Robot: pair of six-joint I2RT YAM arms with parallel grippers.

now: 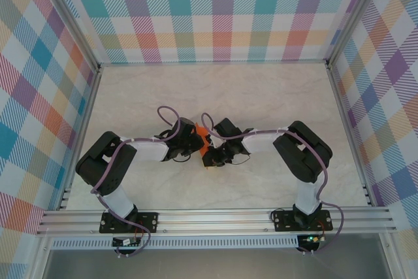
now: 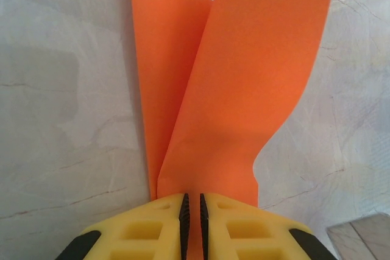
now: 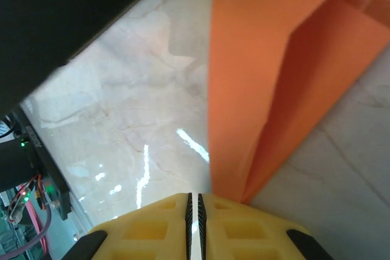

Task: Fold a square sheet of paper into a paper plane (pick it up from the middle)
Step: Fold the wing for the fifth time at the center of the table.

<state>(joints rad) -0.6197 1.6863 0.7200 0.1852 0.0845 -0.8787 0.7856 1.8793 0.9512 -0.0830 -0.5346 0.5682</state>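
Clamped at bottom centre in the left gripper (image 2: 193, 199), just outside the jaws of the near-closed right gripper (image 3: 196, 199): a thin bright orange sheet of paper (image 2: 244, 89). Partly folded into two long flaps; no dart yet, more folds left. Narrow at the jaws, long axis running up-frame; from above, mid-frame.

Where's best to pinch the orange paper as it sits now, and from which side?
Probably the narrow end where both folded layers meet, coming edge-on along the crease, as the left hand pinches the orange paper now. There the layers lie together and stiffen each other; the far flaps splay apart and would likely buckle.
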